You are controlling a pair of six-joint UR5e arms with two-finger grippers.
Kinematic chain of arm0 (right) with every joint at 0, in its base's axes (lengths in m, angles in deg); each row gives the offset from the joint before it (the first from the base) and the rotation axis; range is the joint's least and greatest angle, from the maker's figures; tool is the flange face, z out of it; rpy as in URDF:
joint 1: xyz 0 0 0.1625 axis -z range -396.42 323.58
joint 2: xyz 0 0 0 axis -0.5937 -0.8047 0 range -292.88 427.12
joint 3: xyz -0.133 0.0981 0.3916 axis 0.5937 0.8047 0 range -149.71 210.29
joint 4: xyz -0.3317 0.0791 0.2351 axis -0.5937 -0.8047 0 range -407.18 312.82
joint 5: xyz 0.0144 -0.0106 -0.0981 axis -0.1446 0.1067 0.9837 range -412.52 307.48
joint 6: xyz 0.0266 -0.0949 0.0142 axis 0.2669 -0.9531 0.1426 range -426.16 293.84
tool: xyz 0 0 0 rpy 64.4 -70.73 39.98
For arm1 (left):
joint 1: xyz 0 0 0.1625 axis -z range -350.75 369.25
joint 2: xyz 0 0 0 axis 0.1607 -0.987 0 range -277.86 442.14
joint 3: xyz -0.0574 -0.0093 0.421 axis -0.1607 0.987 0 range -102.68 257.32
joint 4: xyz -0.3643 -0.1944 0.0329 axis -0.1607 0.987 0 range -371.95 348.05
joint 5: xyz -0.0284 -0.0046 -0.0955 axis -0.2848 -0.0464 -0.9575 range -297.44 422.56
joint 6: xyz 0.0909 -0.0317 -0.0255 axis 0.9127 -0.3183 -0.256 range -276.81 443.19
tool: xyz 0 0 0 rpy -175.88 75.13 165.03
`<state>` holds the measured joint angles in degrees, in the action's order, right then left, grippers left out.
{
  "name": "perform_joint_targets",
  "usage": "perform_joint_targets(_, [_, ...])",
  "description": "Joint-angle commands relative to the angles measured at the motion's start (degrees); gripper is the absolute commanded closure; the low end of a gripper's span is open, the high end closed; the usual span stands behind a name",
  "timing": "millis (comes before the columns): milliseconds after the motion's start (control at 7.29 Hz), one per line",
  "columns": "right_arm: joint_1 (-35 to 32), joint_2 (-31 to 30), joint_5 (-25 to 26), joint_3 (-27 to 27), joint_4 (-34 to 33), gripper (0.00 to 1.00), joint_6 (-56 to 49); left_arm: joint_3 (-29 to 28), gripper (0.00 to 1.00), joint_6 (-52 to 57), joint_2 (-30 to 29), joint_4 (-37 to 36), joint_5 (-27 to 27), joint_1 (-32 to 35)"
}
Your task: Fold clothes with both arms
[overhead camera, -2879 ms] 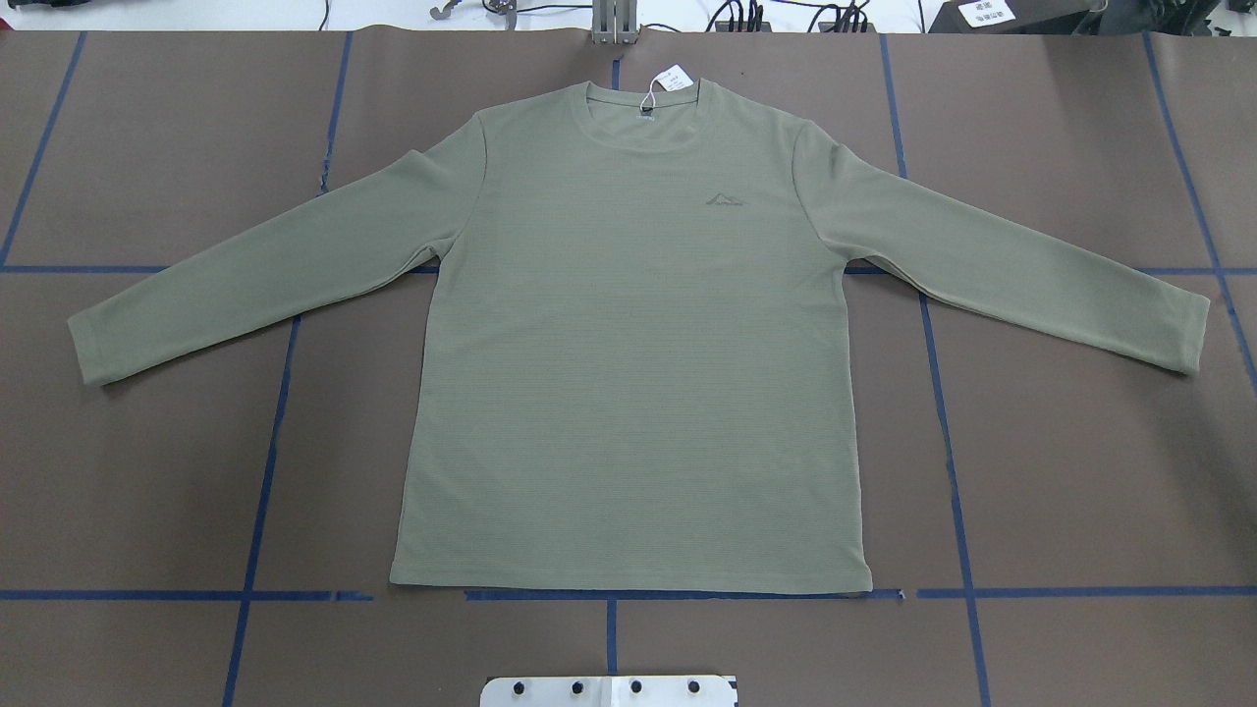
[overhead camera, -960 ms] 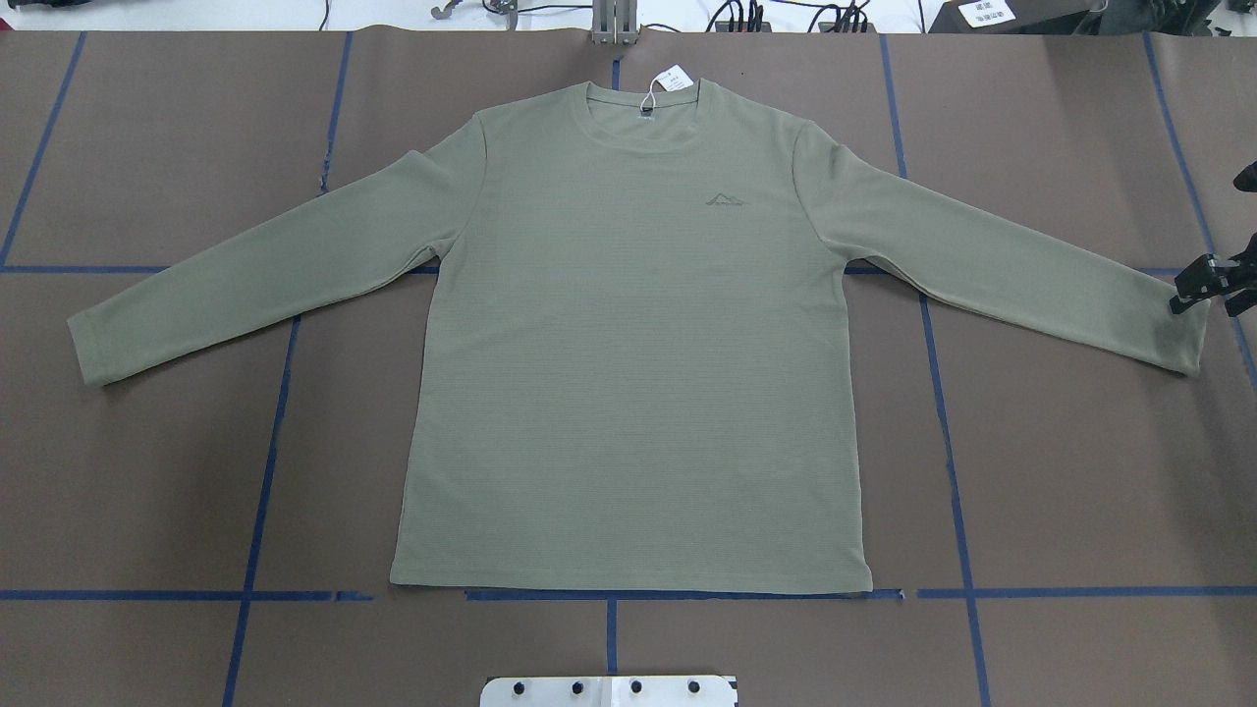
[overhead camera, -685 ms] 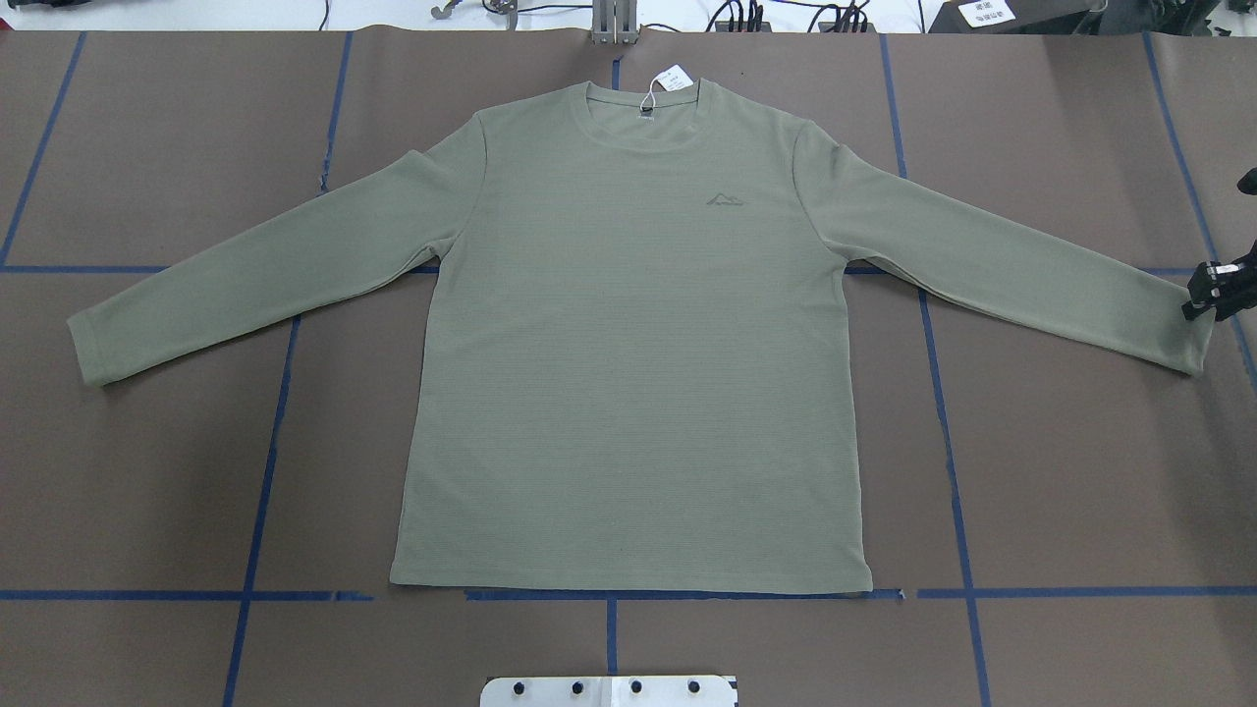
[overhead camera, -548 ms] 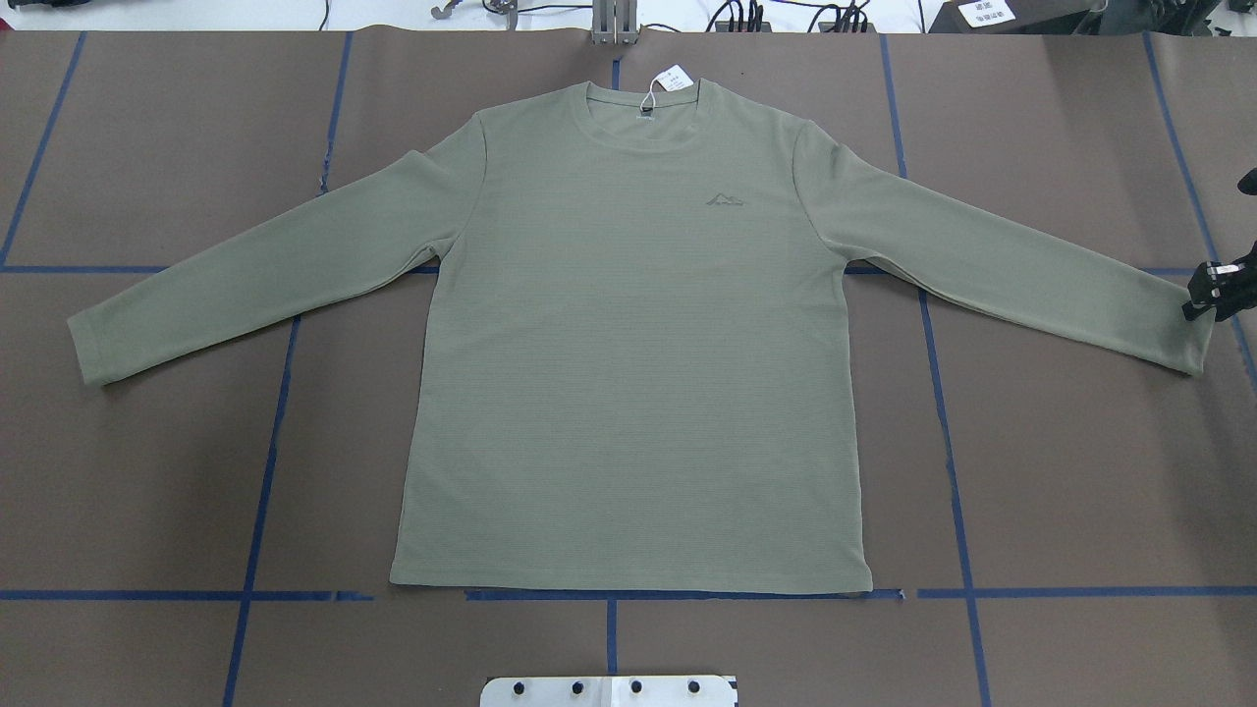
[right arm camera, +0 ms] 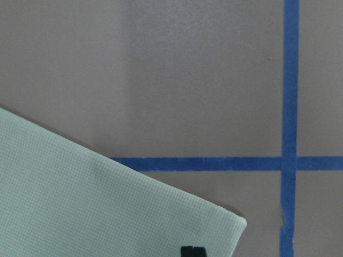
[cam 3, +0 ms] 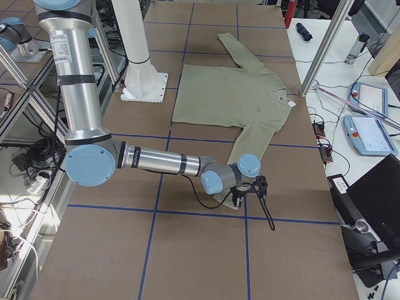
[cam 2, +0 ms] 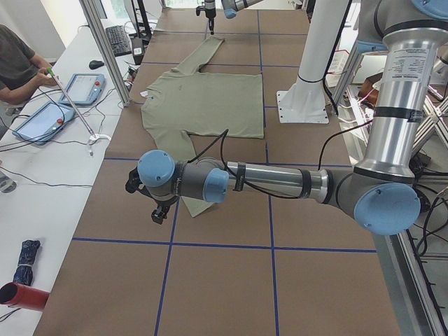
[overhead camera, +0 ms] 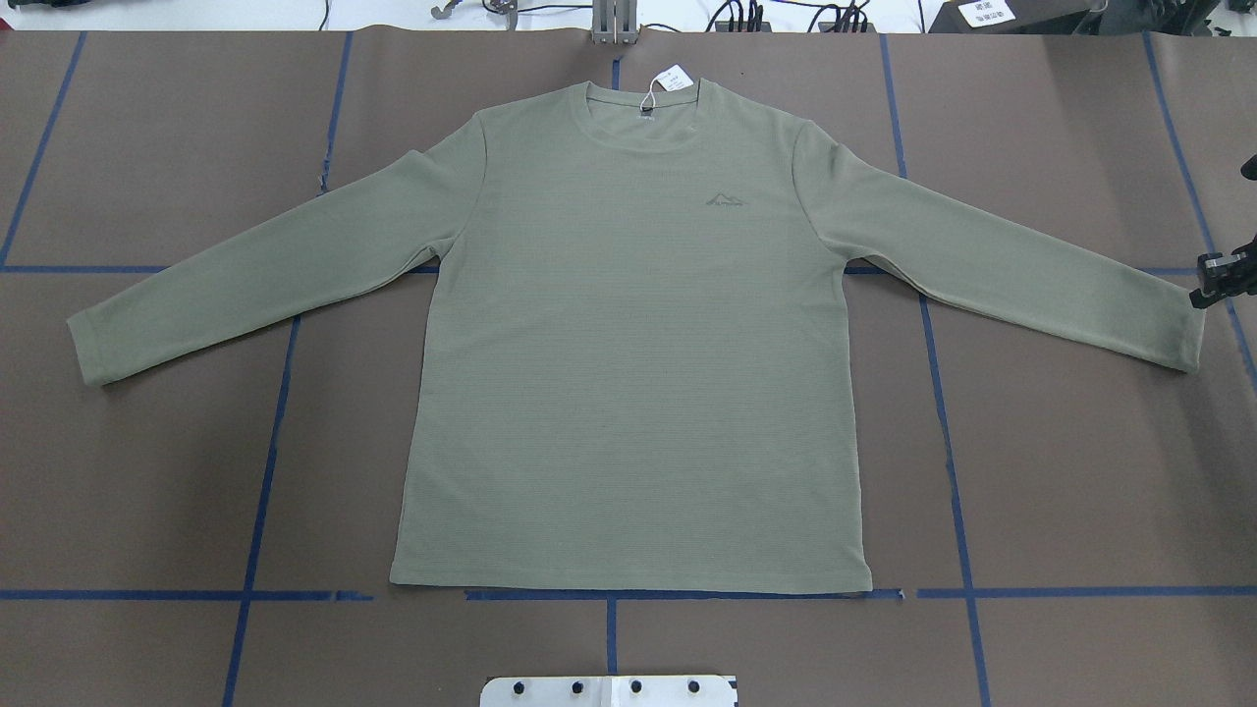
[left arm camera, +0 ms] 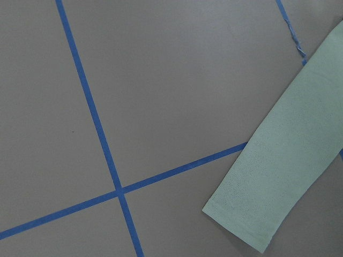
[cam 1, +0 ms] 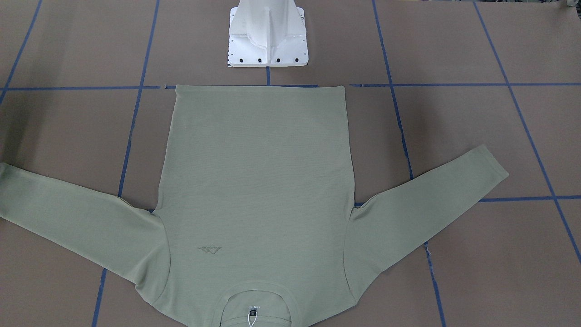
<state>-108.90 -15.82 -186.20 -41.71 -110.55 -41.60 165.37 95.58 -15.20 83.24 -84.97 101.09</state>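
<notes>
- The green shirt (overhead camera: 628,344) lies flat and face up in the middle of the brown table (overhead camera: 147,471). Both sleeves are spread outward and the neck points away from the robot.
- The right gripper (overhead camera: 1216,280) sits at the end of the sleeve on its side. Only a small black tip shows over the cloth, so whether its fingers pinch anything cannot be told.
- The left gripper (cam 2: 157,210) hangs near the other sleeve's end. Whether its fingers are parted or closed cannot be told.
</notes>
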Motion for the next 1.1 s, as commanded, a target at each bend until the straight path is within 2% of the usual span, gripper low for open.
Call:
perform_joint_targets(0, [-0.03, -0.47, 0.08, -1.66, 0.0, 1.0, 0.4, -0.08, 0.0, 0.0, -0.49, -0.09, -0.04, 0.0])
perform_joint_targets(137, [-0.03, -0.56, 0.26, -1.57, -0.09, 1.0, 0.23, -0.16, 0.0, 0.0, -0.4, 0.0, -0.04, 0.0])
perform_joint_targets(274, [0.06, 1.36, 0.35, 0.86, -0.61, 0.98, 1.01, -0.43, 0.0, 0.09, -0.49, 0.0, -0.04, 0.0])
perform_joint_targets(411, [0.06, 3.46, 0.69, 4.2, -0.53, 0.69, 3.63, -0.43, 0.0, 0.09, -0.4, 0.0, -0.04, 0.0])
perform_joint_targets(548, [0.06, 4.27, 2.18, 5.62, -0.44, 0.61, 4.35, -0.43, 0.0, 0.09, -0.4, 0.0, -0.04, 0.0])
perform_joint_targets(685, [-0.03, 4.19, 2.28, 6.16, -0.44, 0.57, 4.53, -0.43, 0.0, 0.09, -0.32, 0.0, -0.04, 0.0])
perform_joint_targets(960, [0.06, 4.19, 2.28, 7.04, -0.36, 0.56, 4.62, -0.25, 0.0, 0.09, -0.32, 0.0, -0.04, 0.0])
